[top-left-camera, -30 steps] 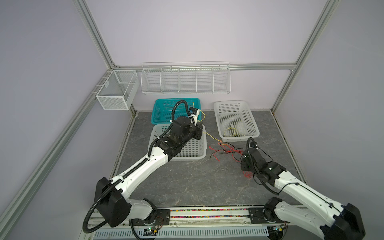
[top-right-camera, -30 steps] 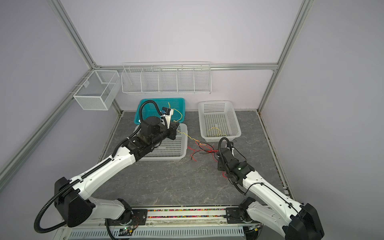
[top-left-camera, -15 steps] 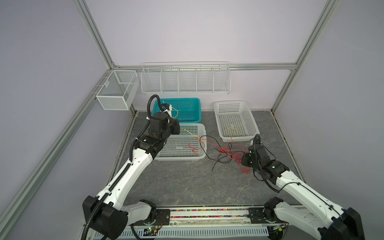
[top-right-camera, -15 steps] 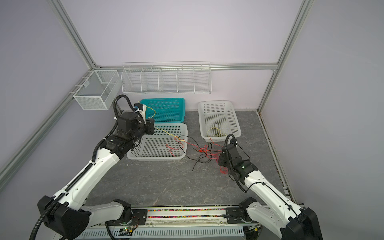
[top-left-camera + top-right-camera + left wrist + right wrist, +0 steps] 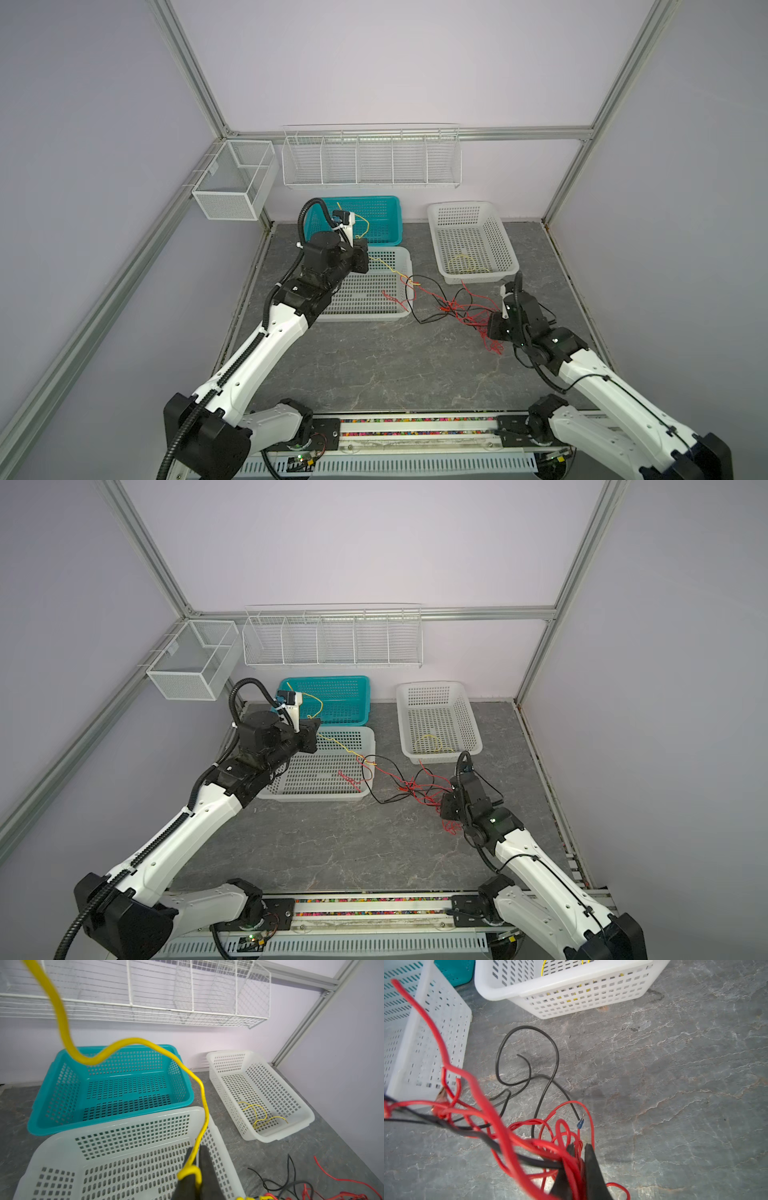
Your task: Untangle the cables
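1. In both top views the left pincer (image 5: 362, 257) hangs over the near basket (image 5: 365, 318), by its far rim, clamped on the yellow cable (image 5: 384, 265). That cable runs out over the basket's rim to the tangle (image 5: 453, 307), which lies on the tabletop (image 5: 374, 365) just beside the basket, on the right arm's side.
2. The right pincer (image 5: 494, 330) sits low at the end of the tangle farthest from the basket, closed on the red cables (image 5: 476, 322). To my eye the arms stand apart so that one pins the knot while the other draws a single strand clear.
3. In the left wrist view the jaws are shut on a bend of the yellow cable (image 5: 62, 1012) above the near basket (image 5: 124, 1120), and the free length loops up past the camera. Behind the basket stands the teal basket (image 5: 62, 1088), with nothing showing in it. The far basket (image 5: 276, 1136), off to the basket's side, holds a loose yellow cable (image 5: 259, 1113), so yellows are probably sorted there.
4. In the right wrist view the jaws pinch a bunch of red cables (image 5: 492, 1111), not one strand, which looks like a hold-down grip. Black cables (image 5: 496, 1064) curl on the tabletop between this pincer and the near basket's corner and thread through the reds, so the knot is far from undone.
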Robot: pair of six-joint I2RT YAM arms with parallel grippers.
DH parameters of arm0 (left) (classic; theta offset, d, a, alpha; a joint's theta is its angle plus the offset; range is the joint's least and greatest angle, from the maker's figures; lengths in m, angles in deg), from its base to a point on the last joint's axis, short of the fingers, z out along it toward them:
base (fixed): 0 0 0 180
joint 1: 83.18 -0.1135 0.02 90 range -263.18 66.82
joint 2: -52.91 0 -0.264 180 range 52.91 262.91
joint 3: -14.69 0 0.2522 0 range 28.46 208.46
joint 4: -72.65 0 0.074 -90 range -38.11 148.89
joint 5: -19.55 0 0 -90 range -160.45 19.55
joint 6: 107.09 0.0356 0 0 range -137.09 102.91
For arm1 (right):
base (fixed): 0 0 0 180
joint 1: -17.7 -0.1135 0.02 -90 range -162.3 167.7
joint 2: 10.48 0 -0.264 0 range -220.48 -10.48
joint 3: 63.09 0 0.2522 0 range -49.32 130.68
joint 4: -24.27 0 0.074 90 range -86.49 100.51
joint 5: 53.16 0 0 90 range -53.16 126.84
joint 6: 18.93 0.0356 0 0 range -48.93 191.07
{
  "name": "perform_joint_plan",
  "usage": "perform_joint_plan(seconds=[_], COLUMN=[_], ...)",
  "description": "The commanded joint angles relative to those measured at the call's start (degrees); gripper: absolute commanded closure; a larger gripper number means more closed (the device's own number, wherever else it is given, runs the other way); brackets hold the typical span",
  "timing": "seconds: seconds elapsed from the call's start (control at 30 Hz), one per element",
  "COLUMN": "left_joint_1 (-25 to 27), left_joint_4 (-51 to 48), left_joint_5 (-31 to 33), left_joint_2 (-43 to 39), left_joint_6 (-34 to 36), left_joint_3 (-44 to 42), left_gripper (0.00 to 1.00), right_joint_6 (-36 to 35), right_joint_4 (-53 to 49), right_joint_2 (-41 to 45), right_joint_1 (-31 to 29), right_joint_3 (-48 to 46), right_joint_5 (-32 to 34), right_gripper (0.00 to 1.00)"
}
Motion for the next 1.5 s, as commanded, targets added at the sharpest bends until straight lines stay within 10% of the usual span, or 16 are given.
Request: perform_joint_plan(seconds=[0.0,0.3,1.0,1.13,1.27,1.47], left_joint_1=[1.44,5.37,10.27,10.27,10.27,10.25], left_joint_4=[6.34,8.06,7.18,7.51,7.44,4.89], left_joint_5=[-1.13,-2.89,-3.7,-3.52,-2.06,4.96], left_joint_2=[0.37,5.31,8.4,8.11,7.44,5.22], left_joint_6=[0.82,0.92,2.96,2.98,3.25,4.48], left_joint_3=[0.69,2.59,4.51,3.98,3.45,3.54], left_gripper=[1.0,1.0,1.0,1.0,1.0,1.0], right_joint_6=[-5.56,-12.26,-20.21,-20.05,-18.99,-18.77], right_joint_4=[-1.23,5.17,27.68,28.48,29.41,28.38], right_joint_2=[0.81,0.86,-22.51,-26.76,-27.93,-27.7], right_joint_1=[-0.3,-3.94,-6.31,-6.3,-6.24,-5.88], right_joint_3=[0.48,4.36,12.95,14.15,13.66,11.49], right_joint_5=[-3.81,-9.62,-12.04,-13.5,-9.55,-5.09], right_gripper=[0.85,0.43,0.35,0.46,0.93,0.94])
